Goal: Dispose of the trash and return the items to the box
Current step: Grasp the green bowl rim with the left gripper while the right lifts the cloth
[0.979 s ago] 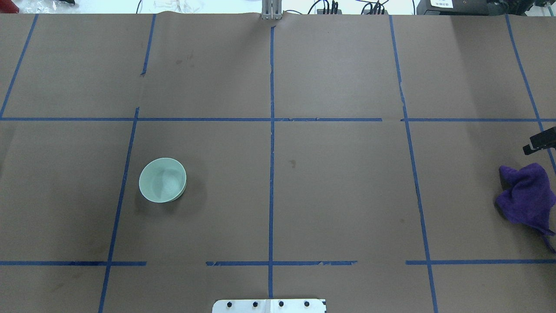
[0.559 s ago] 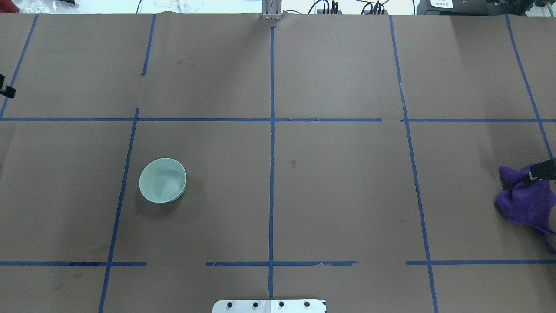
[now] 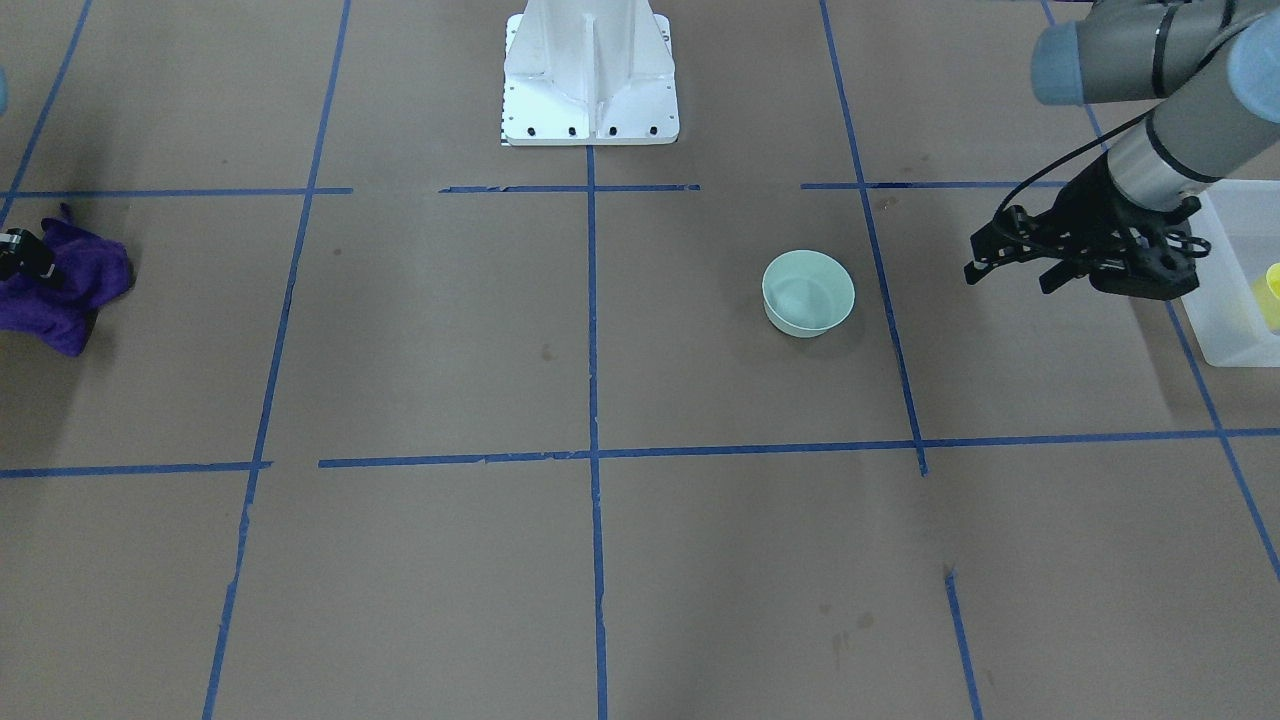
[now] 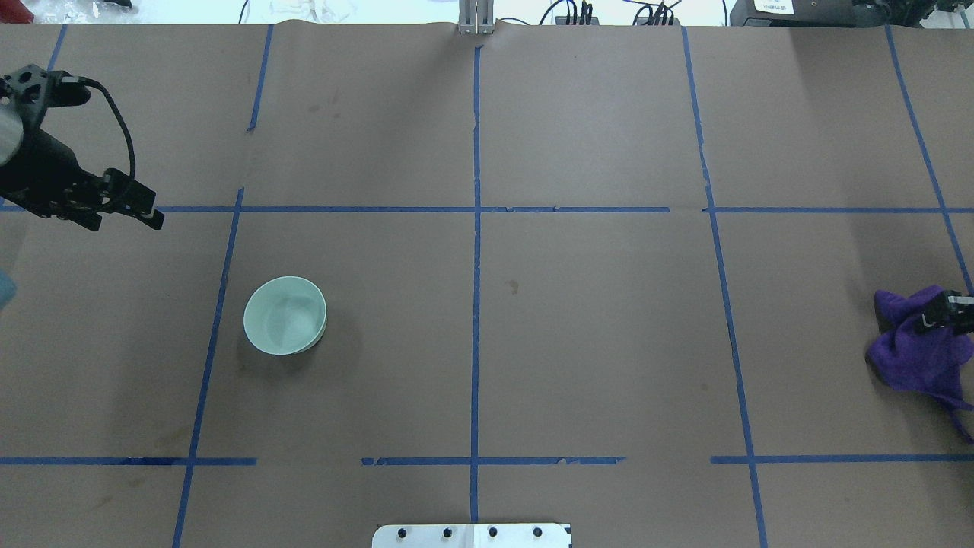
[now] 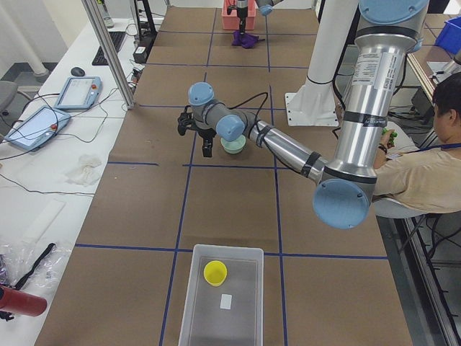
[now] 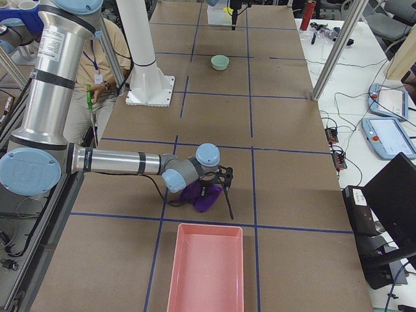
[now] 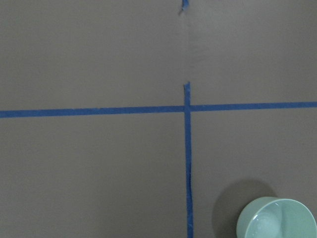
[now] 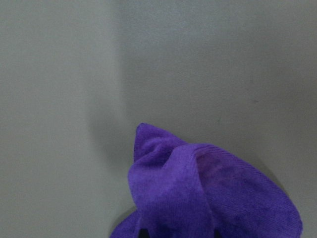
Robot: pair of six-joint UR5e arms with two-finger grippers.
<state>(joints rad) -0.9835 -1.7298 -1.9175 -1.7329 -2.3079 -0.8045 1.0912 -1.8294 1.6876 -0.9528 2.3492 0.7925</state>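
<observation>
Box (image 5: 245,317) of frosted white plastic sits at the table's left end, and the yellow cup (image 5: 215,272) stands upright inside it, close to the wall that faces the table's middle. Next comes the left gripper (image 3: 1008,283), which hangs above the brown paper between the box and the bowl (image 4: 284,315), well apart from both; its jaws are spread and nothing is between them. The mint-green bowl stands upright on the paper in the table's left half, just right of a blue tape line, outside the box. At the middle of the robot's edge stands the white pedestal (image 3: 590,75). Far to the right a crumpled purple cloth (image 4: 917,350) lies on the paper, with the right gripper (image 4: 947,312) at its upper part; whether those jaws pinch the cloth or stand apart cannot be told. A pink tray (image 6: 205,273) lies beyond the cloth at the right end.
</observation>
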